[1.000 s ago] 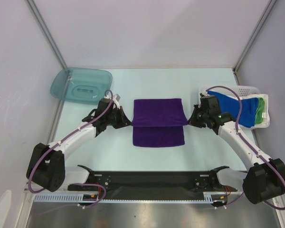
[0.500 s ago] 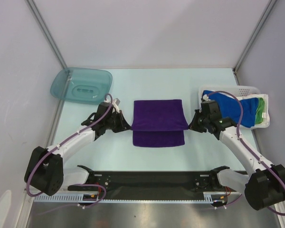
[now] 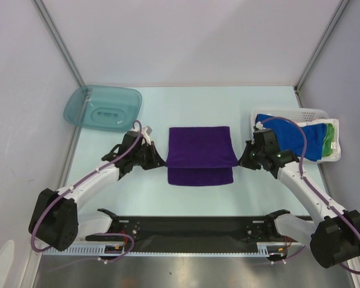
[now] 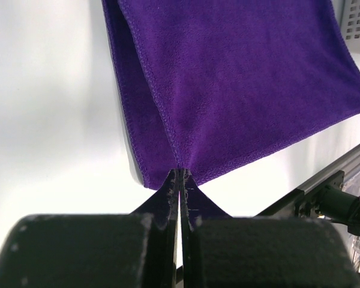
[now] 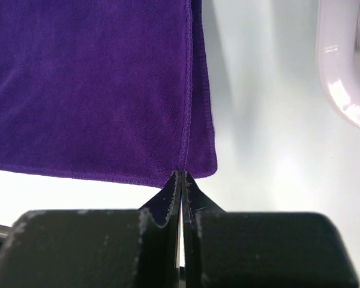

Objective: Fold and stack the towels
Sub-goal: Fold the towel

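Observation:
A purple towel [image 3: 201, 153] lies in the middle of the table, its far half carried over the near half. My left gripper [image 3: 162, 159] is shut on the folded layer's left corner; in the left wrist view the purple towel [image 4: 240, 78] hangs from my gripper [image 4: 180, 174]. My right gripper [image 3: 240, 161] is shut on the right corner; the right wrist view shows the purple towel [image 5: 96, 90] pinched in my gripper [image 5: 181, 175]. The lower layer still shows as a strip [image 3: 200, 177] at the near edge. Blue and green towels [image 3: 303, 141] lie in the white basket.
A white basket [image 3: 257, 115] stands at the right, close behind my right arm. A teal plastic lid [image 3: 102, 108] lies at the back left. A black bar [image 3: 192, 225] runs along the table's near edge.
Both grippers have drawn the towel's upper layer toward the near edge. The uncovered strip of the lower layer has grown narrower.

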`<state>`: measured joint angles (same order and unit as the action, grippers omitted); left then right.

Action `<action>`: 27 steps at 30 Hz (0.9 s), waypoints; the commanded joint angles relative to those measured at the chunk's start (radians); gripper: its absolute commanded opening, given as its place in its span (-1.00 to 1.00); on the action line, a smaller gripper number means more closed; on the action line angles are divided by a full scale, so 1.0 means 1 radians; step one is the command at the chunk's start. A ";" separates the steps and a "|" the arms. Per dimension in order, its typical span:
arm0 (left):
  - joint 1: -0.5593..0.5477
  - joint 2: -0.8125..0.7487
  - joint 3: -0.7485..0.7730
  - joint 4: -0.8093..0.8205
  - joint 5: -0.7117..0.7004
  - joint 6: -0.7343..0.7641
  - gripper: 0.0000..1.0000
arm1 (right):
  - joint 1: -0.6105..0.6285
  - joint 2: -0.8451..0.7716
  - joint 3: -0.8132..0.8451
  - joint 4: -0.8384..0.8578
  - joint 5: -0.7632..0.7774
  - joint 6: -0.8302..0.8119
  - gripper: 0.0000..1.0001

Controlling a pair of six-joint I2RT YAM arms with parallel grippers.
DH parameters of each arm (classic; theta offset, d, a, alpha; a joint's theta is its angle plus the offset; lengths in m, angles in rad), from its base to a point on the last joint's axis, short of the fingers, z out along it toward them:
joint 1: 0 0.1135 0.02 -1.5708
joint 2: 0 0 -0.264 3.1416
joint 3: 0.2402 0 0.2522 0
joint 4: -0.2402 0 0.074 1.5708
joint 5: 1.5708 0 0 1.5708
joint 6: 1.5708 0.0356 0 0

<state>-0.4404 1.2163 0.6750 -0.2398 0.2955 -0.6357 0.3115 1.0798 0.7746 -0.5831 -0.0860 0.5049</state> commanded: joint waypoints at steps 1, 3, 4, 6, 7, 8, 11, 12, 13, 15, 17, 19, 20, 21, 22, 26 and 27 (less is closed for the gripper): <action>-0.009 -0.054 0.024 -0.018 0.013 0.013 -0.99 | 0.012 -0.032 0.046 -0.030 0.020 0.011 -1.00; -0.009 -0.066 0.028 -0.029 0.013 0.013 -0.99 | 0.014 -0.038 0.048 -0.037 0.022 0.015 -1.00; -0.009 -0.070 0.026 -0.030 0.010 0.011 -0.99 | 0.015 -0.041 0.046 -0.040 0.025 0.017 -1.00; -0.009 -0.077 0.023 -0.032 0.011 0.013 -0.99 | 0.017 -0.052 0.042 -0.040 0.028 0.020 -1.00; -0.009 -0.077 0.018 -0.033 0.011 0.014 -0.99 | 0.017 -0.050 0.038 -0.043 0.028 0.018 -1.00; -0.009 -0.074 0.014 -0.029 0.013 0.016 -0.99 | 0.020 -0.052 0.037 -0.044 0.026 0.021 -1.00; -0.009 -0.066 -0.011 -0.012 0.021 0.010 -0.99 | 0.021 -0.054 0.012 -0.034 0.025 0.027 -1.00; -0.011 -0.064 -0.017 -0.009 0.024 0.008 -0.99 | 0.026 -0.055 0.006 -0.031 0.023 0.030 -1.00; -0.011 -0.057 -0.029 -0.003 0.027 0.005 -0.99 | 0.026 -0.054 -0.012 -0.021 0.025 0.035 -1.00; -0.014 -0.047 -0.038 0.011 0.025 0.002 -0.99 | 0.032 -0.050 -0.031 -0.009 0.020 0.043 -1.00; -0.015 -0.031 -0.054 0.026 0.028 0.001 -0.99 | 0.032 -0.043 -0.063 0.017 0.016 0.052 -1.00; -0.021 -0.020 -0.069 0.040 0.034 -0.004 -0.99 | 0.038 -0.034 -0.081 0.035 0.012 0.057 -1.00; -0.023 -0.011 -0.075 0.051 0.036 -0.004 -0.99 | 0.041 -0.031 -0.104 0.043 0.011 0.063 -1.00; -0.030 -0.005 -0.078 0.057 0.036 -0.007 -0.99 | 0.041 -0.029 -0.113 0.049 0.011 0.066 -1.00; -0.034 0.002 -0.087 0.062 0.036 -0.009 -0.99 | 0.041 -0.026 -0.121 0.058 0.011 0.069 -1.00; -0.055 0.041 -0.109 0.097 0.044 -0.012 -0.99 | 0.044 -0.011 -0.156 0.088 0.006 0.076 -1.00; -0.063 0.057 -0.114 0.100 0.044 -0.013 -0.99 | 0.046 -0.005 -0.166 0.089 0.006 0.078 -1.00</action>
<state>-0.4820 1.2461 0.5774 -0.1959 0.3153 -0.6388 0.3508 1.0660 0.6239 -0.5434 -0.0792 0.5621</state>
